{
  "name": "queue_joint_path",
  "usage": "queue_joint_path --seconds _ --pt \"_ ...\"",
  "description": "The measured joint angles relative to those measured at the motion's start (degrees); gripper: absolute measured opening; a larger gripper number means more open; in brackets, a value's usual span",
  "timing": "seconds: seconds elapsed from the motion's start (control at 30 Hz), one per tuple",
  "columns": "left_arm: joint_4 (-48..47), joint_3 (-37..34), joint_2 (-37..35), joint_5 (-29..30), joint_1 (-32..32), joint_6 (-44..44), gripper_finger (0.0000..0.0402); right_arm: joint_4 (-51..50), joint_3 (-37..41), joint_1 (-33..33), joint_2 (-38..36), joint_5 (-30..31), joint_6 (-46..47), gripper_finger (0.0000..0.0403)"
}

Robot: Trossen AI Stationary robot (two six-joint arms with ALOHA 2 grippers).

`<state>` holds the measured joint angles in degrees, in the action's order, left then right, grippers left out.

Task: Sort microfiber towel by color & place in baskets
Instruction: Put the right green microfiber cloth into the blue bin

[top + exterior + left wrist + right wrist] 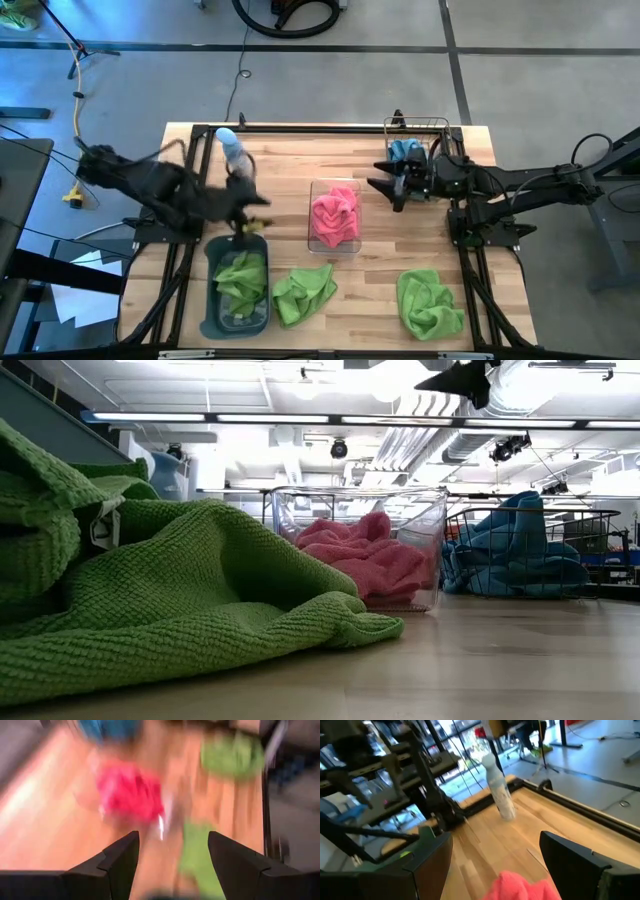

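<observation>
My left gripper (245, 207) hovers open over the far end of the dark grey tub (212, 310), which holds a lime green towel (242, 275). The left wrist view is blurred; nothing lies between the fingers (172, 855). My right gripper (385, 187) is open and empty (495, 865), between the wire basket (440, 124) of light blue towels (405, 152) and the clear bin (316, 187) with pink towels (335, 215). Two more green towels lie loose on the table near its near edge, one beside the tub (305, 290), one to the right (430, 303).
A pale blue bottle (232, 150) stands at the far left of the table, behind my left gripper. In the low view a green towel (150, 590) fills the foreground, with the clear bin (430, 520) and wire basket (600, 520) behind it. Bare wood shows between bin and bottle.
</observation>
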<state>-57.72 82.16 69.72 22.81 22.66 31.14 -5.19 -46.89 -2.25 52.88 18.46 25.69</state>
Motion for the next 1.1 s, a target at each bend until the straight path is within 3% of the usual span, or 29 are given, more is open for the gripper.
queue_joint_path --seconds 0.2,0.37,0.5,0.6,0.73,1.1 --pt "21.3 -4.9 -4.6 1.9 -8.6 -12.2 0.0226 10.1 0.0 0.0 0.0 -1.7 -0.1 0.0296" --pt "39.4 -13.7 -6.3 -7.3 -14.8 -15.1 0.0226 16.6 0.0 0.0 0.0 -5.3 -0.9 0.0296" --pt "51.5 -21.7 -6.4 -14.7 -17.2 -11.6 0.0226 17.8 0.0 0.0 0.0 -7.3 -1.2 0.0296" --pt "59.3 -27.0 -6.4 -16.9 -17.1 -8.5 0.0226 17.6 0.0 0.0 0.0 -8.7 -1.3 0.0296" --pt "65.1 -29.9 -6.4 -16.9 -15.0 -6.8 0.0226 17.6 0.0 0.0 0.0 -10.2 -1.3 0.0296" --pt "65.4 -29.8 -6.4 -13.3 -13.5 -14.1 0.0225 17.5 0.0 0.0 0.0 -10.4 -3.8 0.0296"
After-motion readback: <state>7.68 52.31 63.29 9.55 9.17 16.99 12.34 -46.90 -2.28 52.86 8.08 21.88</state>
